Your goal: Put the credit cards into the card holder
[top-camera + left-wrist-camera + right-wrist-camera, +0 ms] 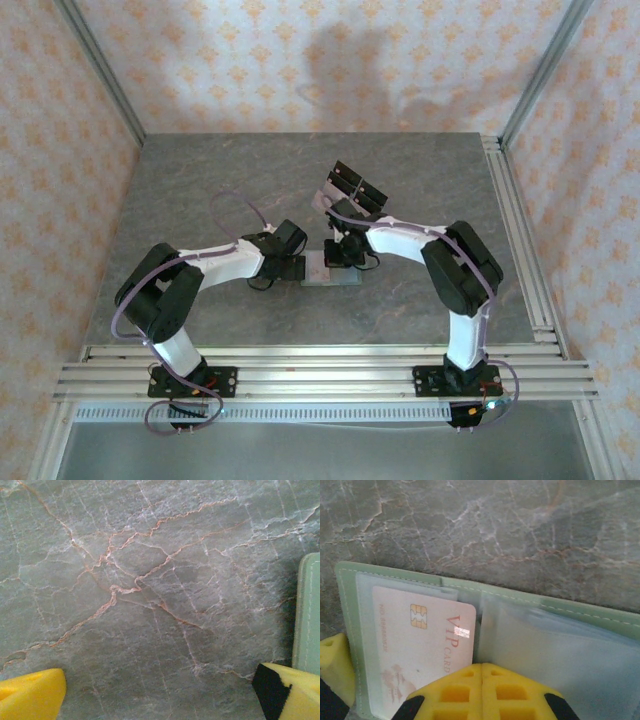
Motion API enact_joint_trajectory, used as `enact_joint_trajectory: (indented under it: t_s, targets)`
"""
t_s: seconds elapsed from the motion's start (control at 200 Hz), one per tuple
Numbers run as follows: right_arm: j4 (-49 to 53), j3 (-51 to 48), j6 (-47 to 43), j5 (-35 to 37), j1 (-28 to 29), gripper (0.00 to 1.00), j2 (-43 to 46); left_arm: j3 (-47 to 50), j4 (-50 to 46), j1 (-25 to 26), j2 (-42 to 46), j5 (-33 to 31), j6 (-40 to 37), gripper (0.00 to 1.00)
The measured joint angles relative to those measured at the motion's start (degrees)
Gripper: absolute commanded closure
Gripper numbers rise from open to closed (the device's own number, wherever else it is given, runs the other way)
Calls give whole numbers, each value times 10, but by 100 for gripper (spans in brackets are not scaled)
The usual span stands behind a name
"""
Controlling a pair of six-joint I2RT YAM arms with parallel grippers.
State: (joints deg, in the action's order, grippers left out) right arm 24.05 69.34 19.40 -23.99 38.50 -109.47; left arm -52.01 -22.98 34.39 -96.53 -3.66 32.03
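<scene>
The card holder [331, 275] lies open on the marble table between both grippers, sage green with clear pockets [545, 607]. One pale pink credit card [415, 640] with a gold chip and "VIP CARD" lettering sits in its left half, upper edge under the clear pocket. My right gripper [481, 667] is shut, its yellow tips together over the holder's fold with nothing visible between them. My left gripper [160, 700] stands open low over bare table. Its right fingertip [292, 690] is by the holder's left edge [310, 610].
A clear stand with black rectangles [352, 188] stands just behind the right gripper. Aluminium rails [320, 375] run along the near edge and the right side of the table. Patterned walls enclose the back and sides.
</scene>
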Motion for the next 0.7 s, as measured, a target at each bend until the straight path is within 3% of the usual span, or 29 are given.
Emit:
enact_joint_trajectory:
  t_s: [0.4,0.701]
  targets:
    - [6,14,0,4,6,98,-9,0,0,0,0,0,0,1]
    - [-3,-40,0,2,-13,98,28,0,0,0,0,0,0,1]
